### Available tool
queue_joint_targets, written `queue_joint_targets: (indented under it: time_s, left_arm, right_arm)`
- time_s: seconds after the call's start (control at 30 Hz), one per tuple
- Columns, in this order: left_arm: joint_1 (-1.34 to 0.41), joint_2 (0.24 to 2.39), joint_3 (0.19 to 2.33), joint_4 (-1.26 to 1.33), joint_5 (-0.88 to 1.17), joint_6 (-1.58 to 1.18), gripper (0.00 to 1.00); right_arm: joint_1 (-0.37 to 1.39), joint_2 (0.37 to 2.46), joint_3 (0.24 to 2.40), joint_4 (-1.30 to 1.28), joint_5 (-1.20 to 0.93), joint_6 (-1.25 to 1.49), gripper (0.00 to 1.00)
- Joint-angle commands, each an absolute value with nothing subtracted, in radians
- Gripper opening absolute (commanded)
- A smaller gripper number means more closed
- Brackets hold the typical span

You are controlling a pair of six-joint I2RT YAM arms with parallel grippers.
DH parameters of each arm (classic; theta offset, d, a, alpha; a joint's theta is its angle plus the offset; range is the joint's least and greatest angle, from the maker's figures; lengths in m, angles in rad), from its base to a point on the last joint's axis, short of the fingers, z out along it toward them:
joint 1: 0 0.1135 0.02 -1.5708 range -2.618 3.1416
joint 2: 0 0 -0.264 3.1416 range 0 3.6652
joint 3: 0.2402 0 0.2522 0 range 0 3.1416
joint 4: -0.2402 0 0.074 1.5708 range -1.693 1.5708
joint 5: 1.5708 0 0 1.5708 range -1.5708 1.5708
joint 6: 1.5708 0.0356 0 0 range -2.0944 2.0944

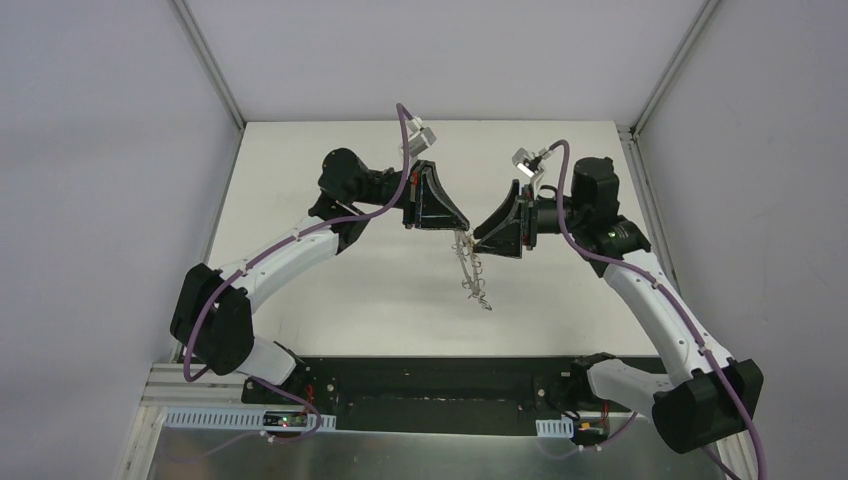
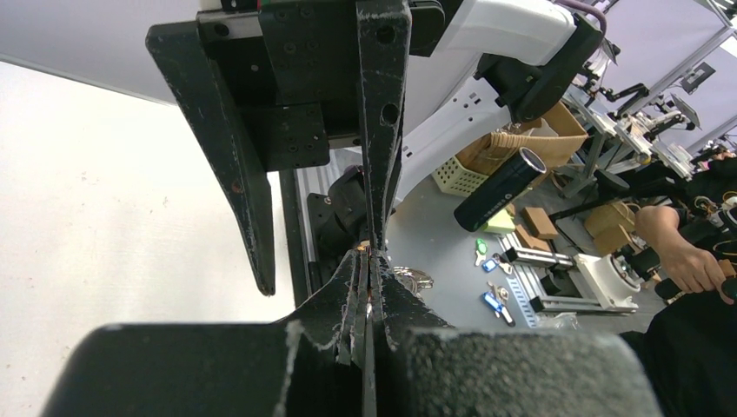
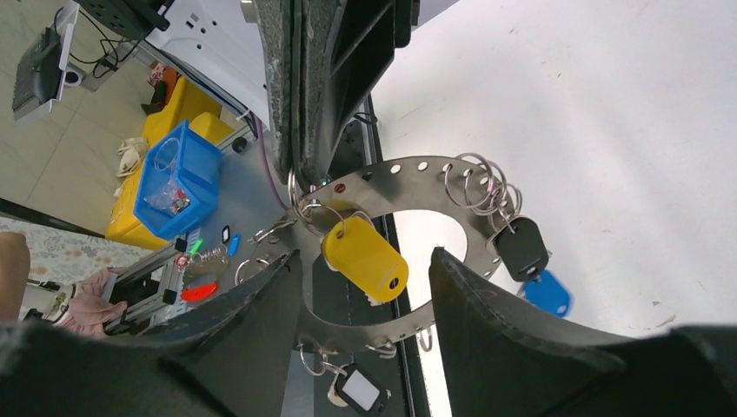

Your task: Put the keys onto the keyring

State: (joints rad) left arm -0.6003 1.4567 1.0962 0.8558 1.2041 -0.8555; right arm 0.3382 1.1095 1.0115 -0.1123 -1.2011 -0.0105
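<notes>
The left pincer (image 3: 302,174) clamps the keyring (image 3: 408,178) clear of the tabletop (image 3: 608,130), likely so the right pincer (image 3: 363,254), fingers apart, can reach the hanging yellow key (image 3: 369,265).

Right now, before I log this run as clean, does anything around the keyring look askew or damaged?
Nothing looks damaged. The keyring hangs in mid-air, pinched at its rim by the left gripper. One oddity: several wire loops bunch together beside the black key instead of spreading along the rim.
</notes>
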Motion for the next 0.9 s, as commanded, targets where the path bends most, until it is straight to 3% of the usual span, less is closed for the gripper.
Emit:
queue_joint_targets:
  time_s: [0.0,0.17,0.47,0.87]
  left_arm:
    - [-0.593,1.446,1.106,0.935,1.213,-0.877,0.0]
    - [-0.594,1.454,1.107,0.94,1.207,-0.884,0.0]
    - [-0.594,1.469,1.107,0.949,1.192,-0.889,0.0]
    - [-0.59,1.47,1.121,0.96,1.207,-0.899,0.0]
  right_arm:
    - [0.365,1.125,1.055,-0.127,-1.183,-0.067,0.58]
    - [0.382,1.141,1.052,-0.125,-1.178,-0.072,0.58]
    - [0.396,1.165,1.025,-0.009,-1.213,0.03,0.45]
    - [0.352,1.117,1.002,-0.021,-1.238,0.023,0.14]
